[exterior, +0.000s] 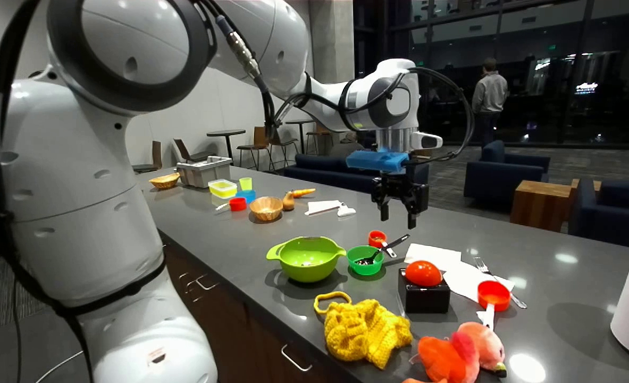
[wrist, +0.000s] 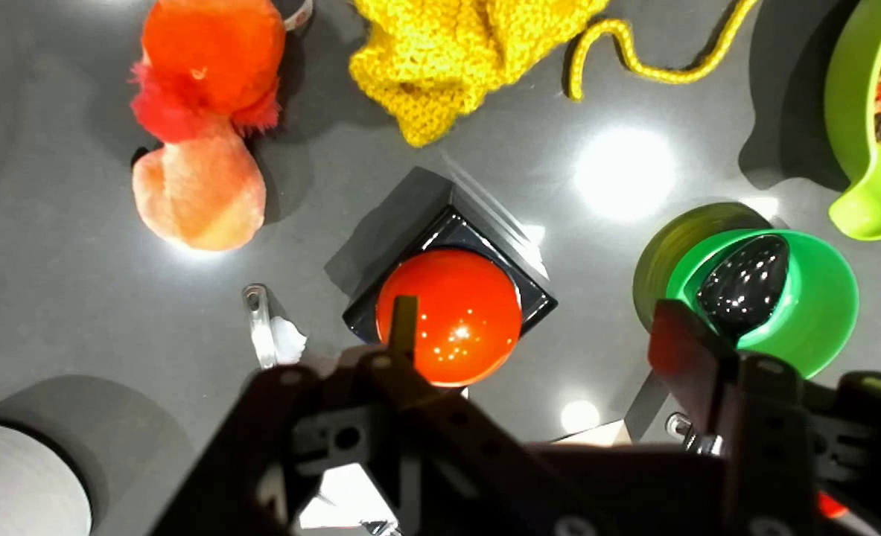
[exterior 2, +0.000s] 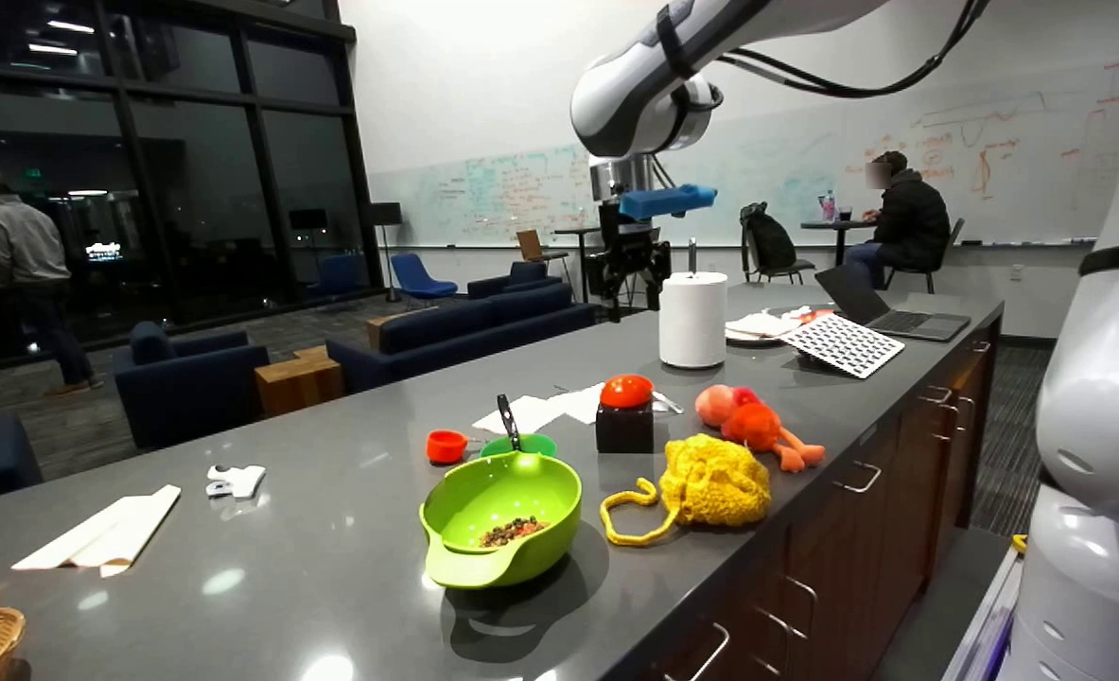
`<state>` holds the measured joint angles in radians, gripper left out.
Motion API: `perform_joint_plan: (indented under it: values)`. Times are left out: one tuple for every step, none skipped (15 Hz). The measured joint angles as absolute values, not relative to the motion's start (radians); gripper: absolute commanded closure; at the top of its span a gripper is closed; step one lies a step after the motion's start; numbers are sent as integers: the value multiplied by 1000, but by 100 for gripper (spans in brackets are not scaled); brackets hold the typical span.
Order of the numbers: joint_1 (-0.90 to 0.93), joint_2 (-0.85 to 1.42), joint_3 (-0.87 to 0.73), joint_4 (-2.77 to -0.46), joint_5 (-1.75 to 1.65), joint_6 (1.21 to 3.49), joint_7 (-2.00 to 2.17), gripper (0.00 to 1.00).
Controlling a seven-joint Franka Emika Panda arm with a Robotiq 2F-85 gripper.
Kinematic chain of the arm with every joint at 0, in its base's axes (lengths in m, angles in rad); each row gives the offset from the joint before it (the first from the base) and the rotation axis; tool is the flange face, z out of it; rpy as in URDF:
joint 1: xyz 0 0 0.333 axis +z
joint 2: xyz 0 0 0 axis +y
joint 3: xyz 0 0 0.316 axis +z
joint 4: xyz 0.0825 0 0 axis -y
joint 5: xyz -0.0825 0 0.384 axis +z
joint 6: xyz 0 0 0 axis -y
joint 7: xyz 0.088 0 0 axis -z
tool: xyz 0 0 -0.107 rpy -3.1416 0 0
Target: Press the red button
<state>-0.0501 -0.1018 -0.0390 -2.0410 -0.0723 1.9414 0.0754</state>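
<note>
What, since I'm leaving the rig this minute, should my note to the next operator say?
End effector: open, holding nothing, raised clear of the red button.
Job's things: the button sits atop its black base on the counter, near the yellow knitted item.
Done: no press showing yet.
Left: probably line up above the button, then push it down.

1× red button [wrist: 459, 309], 1× lime-green bowl [exterior: 304, 274], 1× green cup [exterior: 366, 270], 1× black spoon [wrist: 744, 283], 3× red handled cups [exterior: 494, 297] [exterior: 371, 239] [exterior: 237, 204], 2× wicker baskets [exterior: 266, 215] [exterior: 166, 184], 1× yellow knitted item [exterior 2: 715, 480], 1× plush toy [wrist: 205, 123], 1× fork [exterior: 483, 267], 1× white paper roll [exterior 2: 693, 326]
</note>
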Motion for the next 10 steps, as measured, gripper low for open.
perform_joint_plan:
  values:
    - [-47,-111,-36,-2054,-72,1941,79,0]
    - [-44,-122,-33,-2067,-71,1941,83,0]
    - [-41,-132,-30,-2078,-68,1941,84,0]
    - [-37,-143,-28,-2089,-66,1941,84,0]
    - [-34,-154,-25,-2099,-63,1940,84,0]
    - [-30,-164,-23,-2108,-57,1938,84,0]
    - [-27,-173,-22,-2117,-49,1936,81,0]
    - [-23,-181,-21,-2125,-37,1934,73,0]
    - [-18,-189,-21,-2134,-21,1932,58,0]
    - [-13,-198,-21,-2142,-1,1930,36,0]
